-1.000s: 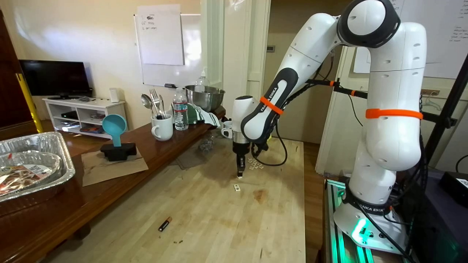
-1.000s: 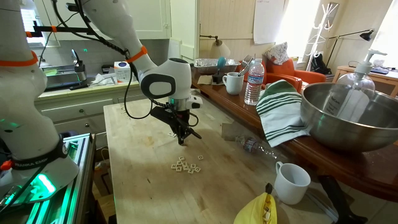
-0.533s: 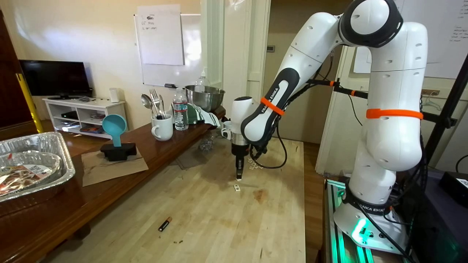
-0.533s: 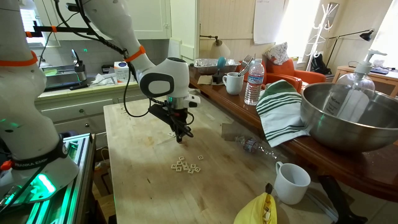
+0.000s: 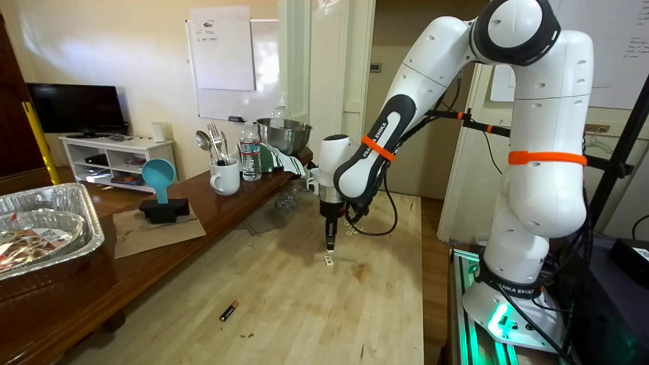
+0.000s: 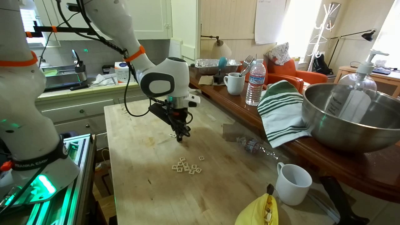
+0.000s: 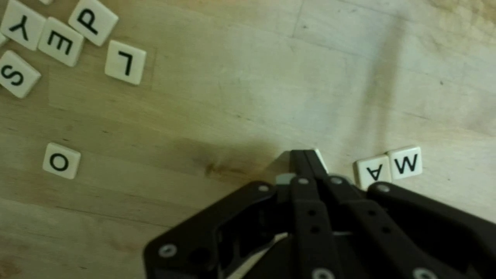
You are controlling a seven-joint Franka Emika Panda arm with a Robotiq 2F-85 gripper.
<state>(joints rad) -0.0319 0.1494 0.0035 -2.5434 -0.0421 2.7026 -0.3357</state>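
My gripper (image 7: 304,153) is shut, its two black fingertips together, low at the wooden table in both exterior views (image 5: 330,247) (image 6: 179,139). No tile shows between the fingers. The white edge of a tile (image 7: 321,159) shows right beside the right-hand fingertip in the wrist view; its face is hidden behind the finger. Right of it lie an A tile (image 7: 374,170) and an M tile (image 7: 406,162), touching side by side. The A tile's lower edge is partly covered by the gripper. The pair also shows just past my fingertips in both exterior views (image 5: 328,260) (image 6: 172,135).
Loose letter tiles include O (image 7: 61,161), L (image 7: 126,62) and a cluster with S (image 7: 17,73). A battery (image 5: 228,311) lies on the table. A yellow pouch (image 6: 257,211), white mug (image 6: 293,184) and plastic bottle (image 6: 253,146) are there too. A raised brown counter (image 6: 225,101) runs alongside.
My gripper has moved slightly toward the A and M tiles. The white tile edge at its fingertips has moved with it along the table. The A and M pair looks unmoved.
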